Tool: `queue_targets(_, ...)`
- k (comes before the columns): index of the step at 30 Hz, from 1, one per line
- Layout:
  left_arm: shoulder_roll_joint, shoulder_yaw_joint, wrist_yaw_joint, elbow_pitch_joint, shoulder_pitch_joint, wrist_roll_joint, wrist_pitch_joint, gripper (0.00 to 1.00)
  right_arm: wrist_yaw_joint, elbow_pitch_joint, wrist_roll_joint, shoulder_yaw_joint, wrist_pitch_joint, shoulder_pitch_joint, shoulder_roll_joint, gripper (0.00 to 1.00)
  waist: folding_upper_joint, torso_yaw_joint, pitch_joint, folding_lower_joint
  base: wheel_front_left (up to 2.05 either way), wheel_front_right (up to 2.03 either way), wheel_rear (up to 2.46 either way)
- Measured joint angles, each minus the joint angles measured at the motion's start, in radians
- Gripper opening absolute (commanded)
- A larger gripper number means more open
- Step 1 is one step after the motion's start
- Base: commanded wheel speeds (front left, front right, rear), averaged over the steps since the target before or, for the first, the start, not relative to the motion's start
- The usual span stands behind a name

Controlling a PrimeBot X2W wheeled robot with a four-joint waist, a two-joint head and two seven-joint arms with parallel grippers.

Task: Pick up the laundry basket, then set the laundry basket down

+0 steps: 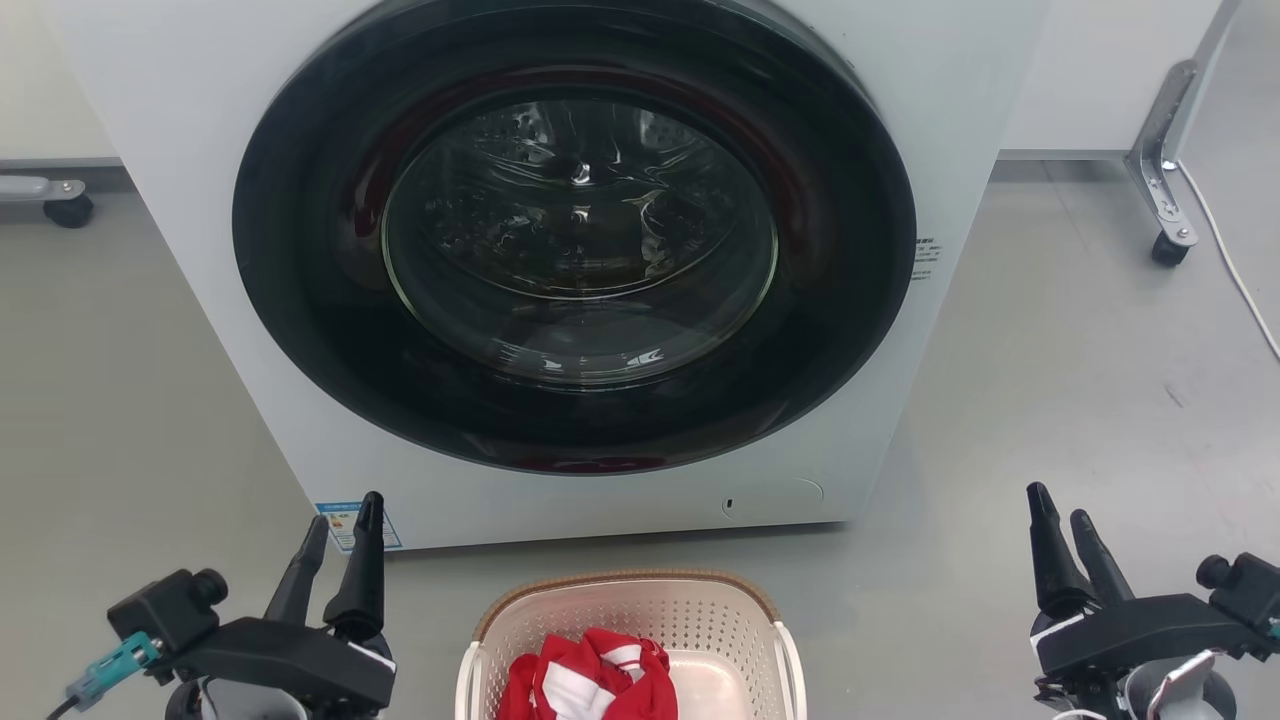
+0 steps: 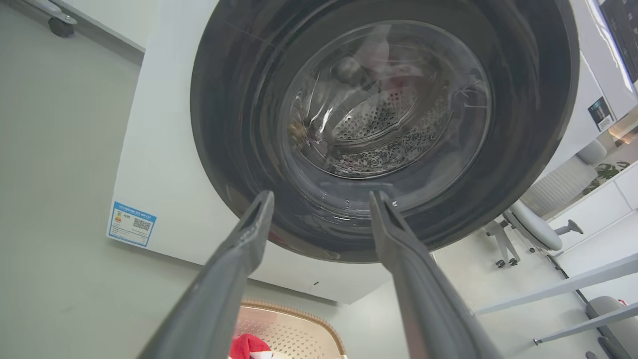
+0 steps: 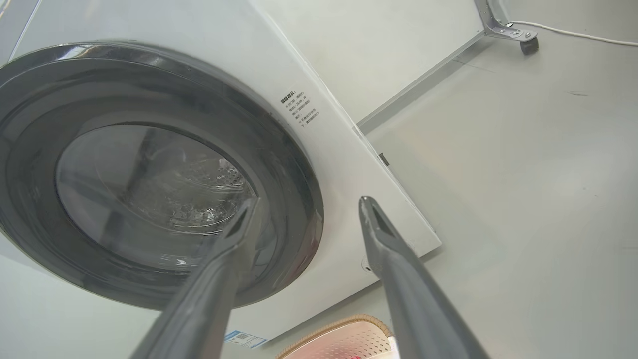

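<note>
On the grey floor (image 1: pixel 1050 400), at the near middle of the head view, sits the laundry basket (image 1: pixel 700 615): cream-white perforated plastic with rounded corners, a brown woven-look rim along its far edge and white handles at its left and right sides. A red and white cloth (image 1: pixel 590 680) lies bunched inside it, towards the near left. The basket's far rim also shows low in the left wrist view (image 2: pixel 294 326), with a bit of the red cloth (image 2: pixel 247 345), and low in the right wrist view (image 3: pixel 339 341).

Just beyond the basket stands a white washing machine (image 1: pixel 250 330), its round dark glass door (image 1: pixel 575 240) shut and facing the robot. A blue label (image 2: pixel 132 224) is stuck at the machine's lower left corner. A narrow strip of floor separates basket and machine. Far right, a metal leg on a caster (image 1: pixel 1165 200) stands beside a white cable (image 1: pixel 1230 260); far left is another caster (image 1: pixel 65 208).

The left gripper (image 1: pixel 345 512) hovers to the left of the basket, well apart from it, fingers spread with a clear gap (image 2: pixel 321 197) and nothing between them. The right gripper (image 1: pixel 1057 505) hovers farther off to the right, likewise released and empty, its fingers parted (image 3: pixel 307 203). Neither touches the basket or the machine.
</note>
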Motion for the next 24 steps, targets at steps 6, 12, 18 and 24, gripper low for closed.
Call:
queue_targets(6,0.015,-0.033,0.022,-0.011,-0.001,0.088,-0.021,1.00,-0.017,0.000,-0.099,0.031,-0.022,-0.011,-0.018,1.00,0.0000,-0.001,0.000,0.0000,0.00,0.00,0.00)
queue_targets(12,0.021,-0.059,0.040,-0.017,-0.001,0.171,-0.043,1.00,-0.035,0.002,-0.184,0.064,-0.043,-0.012,-0.031,1.00,0.0000,-0.002,0.001,0.0000,0.00,0.00,0.00)
queue_targets(18,0.029,-0.085,0.058,-0.016,-0.005,0.255,-0.066,1.00,-0.051,0.008,-0.271,0.097,-0.067,-0.016,-0.040,1.00,0.0000,-0.002,0.000,0.0000,0.00,0.00,0.00)
queue_targets(24,0.030,-0.097,0.076,-0.016,-0.008,0.322,-0.088,1.00,-0.061,0.019,-0.349,0.126,-0.088,-0.024,-0.048,1.00,0.0000,-0.001,-0.001,0.0000,0.00,0.00,0.00)
